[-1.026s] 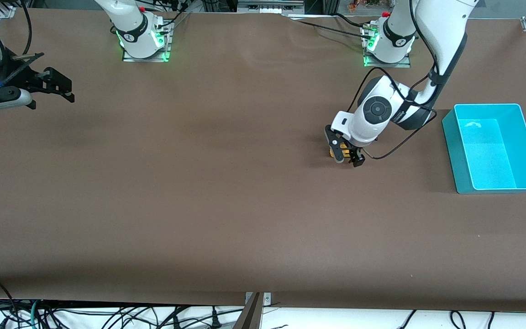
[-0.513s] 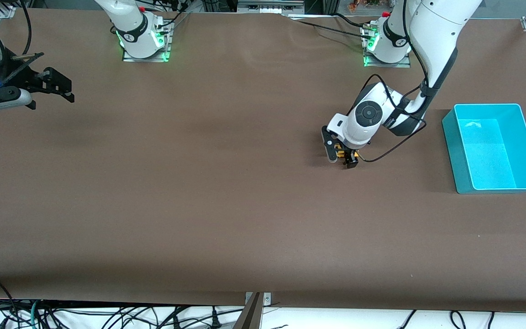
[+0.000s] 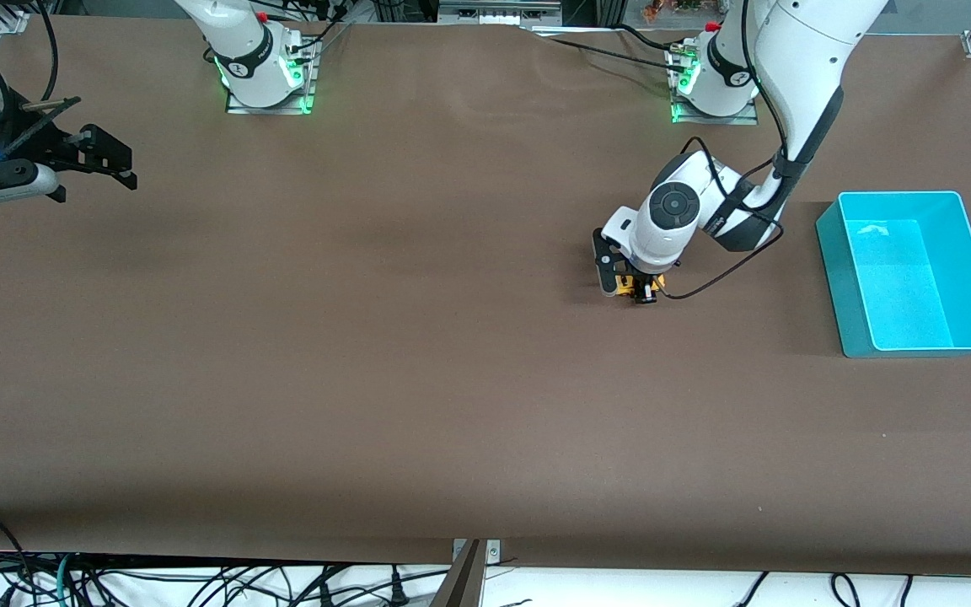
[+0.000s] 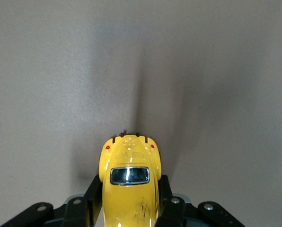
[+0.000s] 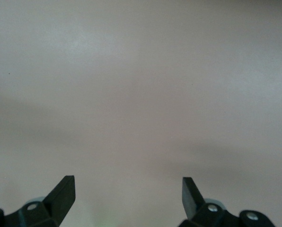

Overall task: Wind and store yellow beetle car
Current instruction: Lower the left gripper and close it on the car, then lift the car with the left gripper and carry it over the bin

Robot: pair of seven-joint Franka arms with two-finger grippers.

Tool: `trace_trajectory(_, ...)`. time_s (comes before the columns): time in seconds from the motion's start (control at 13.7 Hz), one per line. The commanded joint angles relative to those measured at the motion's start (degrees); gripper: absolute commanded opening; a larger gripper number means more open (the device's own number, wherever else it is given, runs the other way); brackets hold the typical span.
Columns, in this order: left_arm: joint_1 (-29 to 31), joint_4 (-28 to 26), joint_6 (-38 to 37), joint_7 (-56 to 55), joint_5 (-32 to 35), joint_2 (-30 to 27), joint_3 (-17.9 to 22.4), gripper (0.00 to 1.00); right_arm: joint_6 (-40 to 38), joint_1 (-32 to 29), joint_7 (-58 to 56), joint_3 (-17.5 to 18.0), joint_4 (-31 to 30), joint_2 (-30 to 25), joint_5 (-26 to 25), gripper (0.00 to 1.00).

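One small car pinched, one bin waiting

On the broad brown matte surface (image 3: 418,362), the rigid, smooth-walled teal bin (image 3: 831,278) sits open toward the left arm's end, near the left pincer (image 3: 630,288), which is down at the surface and clamped on the flanks of the yellow beetle car (image 4: 129,187). The glossy, rounded shell looks slippery, so winding probably calls for a firm, low drag with wheels pressed flat. The right pincer (image 5: 129,191) waits spread wide at the right arm's end.
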Motion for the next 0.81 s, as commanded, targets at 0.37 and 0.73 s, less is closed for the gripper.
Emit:
trace_trajectory(0.37, 5.83, 10.0, -29.14, 19.04, -2.83, -9.83, -0.87, 0.16, 0.0, -0.08, -0.93, -0.13, 0.0, -0.43, 0.08, 1.0)
trace_trajectory(0.73, 19.19, 19.95, -40.94, 40.96, -5.23, -9.21, -0.78, 0.16, 0.0, -0.08, -1.02, -0.13, 0.0, -0.43, 0.08, 1.0)
